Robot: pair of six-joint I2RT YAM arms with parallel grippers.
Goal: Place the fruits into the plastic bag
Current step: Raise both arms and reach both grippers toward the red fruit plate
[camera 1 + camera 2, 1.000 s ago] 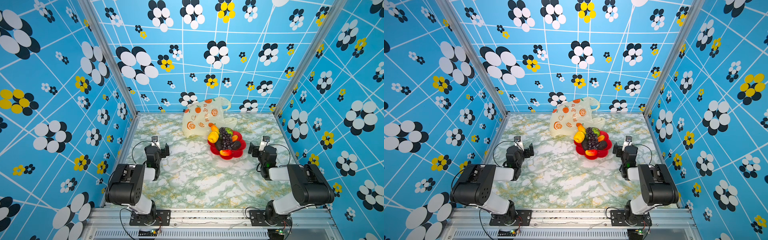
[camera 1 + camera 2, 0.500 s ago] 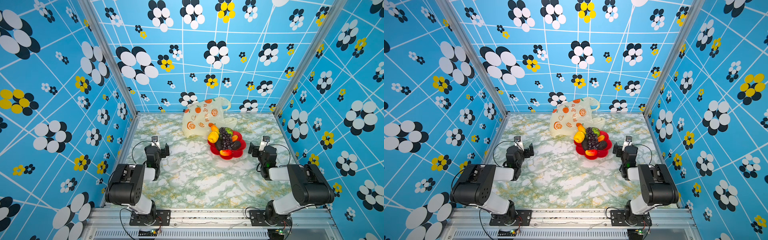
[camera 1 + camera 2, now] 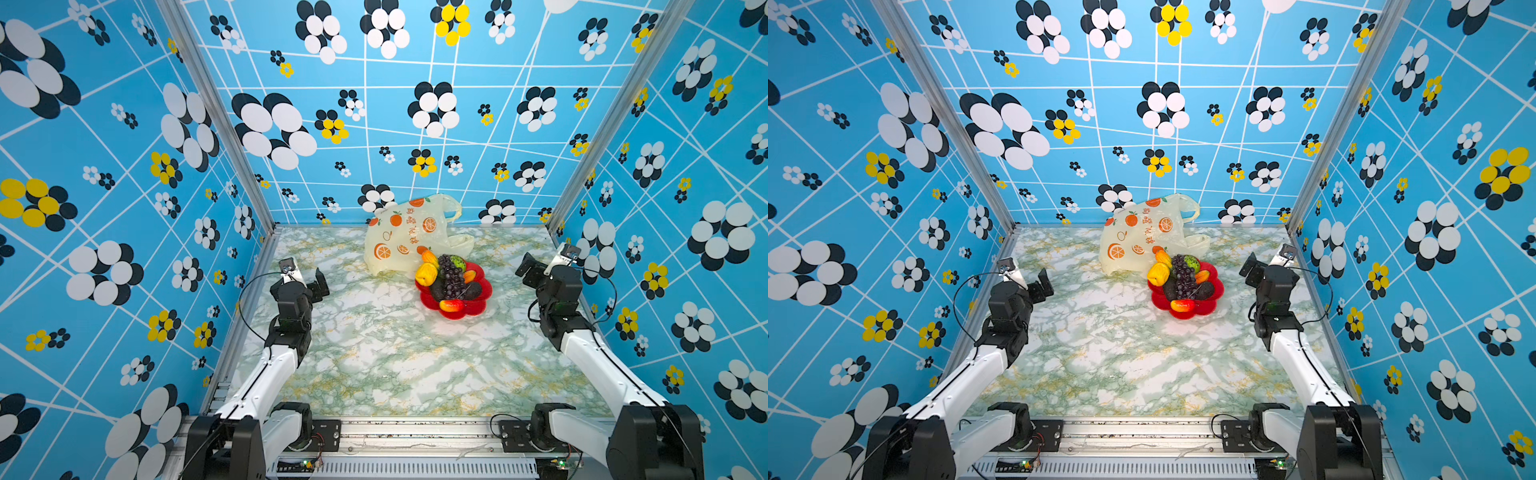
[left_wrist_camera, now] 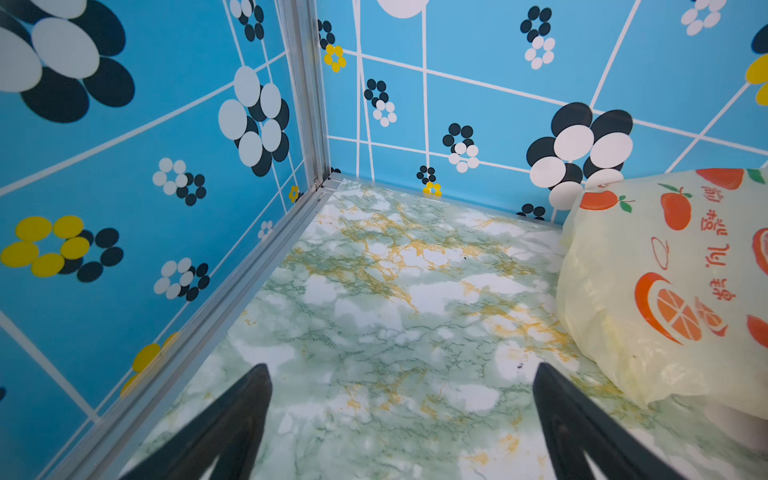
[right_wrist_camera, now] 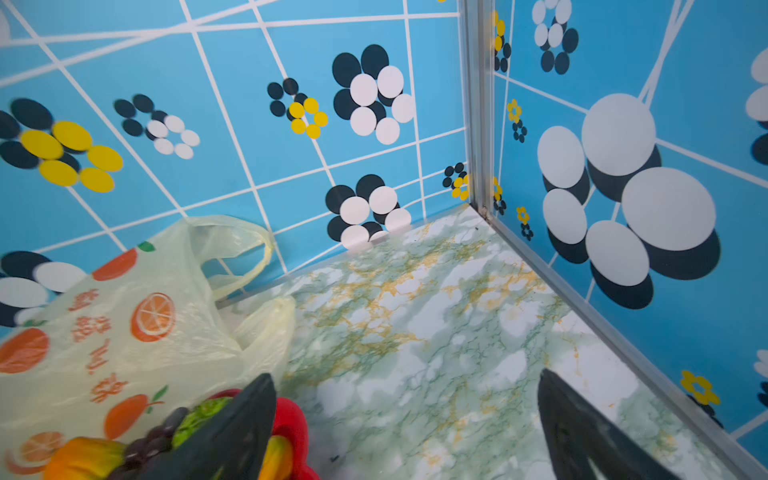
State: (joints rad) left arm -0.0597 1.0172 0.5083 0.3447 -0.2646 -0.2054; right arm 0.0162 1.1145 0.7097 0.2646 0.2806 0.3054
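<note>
White arm links (image 3: 272,374), black joints (image 3: 293,305), looping black cables (image 3: 241,301) — green base lights (image 3: 561,462), seemingly.

Ahead of left end effector (image 4: 401,386): bare bench (image 4: 374,291), open lane to back corner; left side wall (image 4: 124,166) close on outer side; plastic bag (image 4: 665,291) bulges in ahead on inner side. Ahead of right end effector (image 5: 407,399): bare bench to corner; right side wall (image 5: 623,208) close on outer side; red plate (image 5: 291,419) heaped with fruits (image 5: 83,457) near on inner side, bag beyond; wide bare bench between both.
</note>
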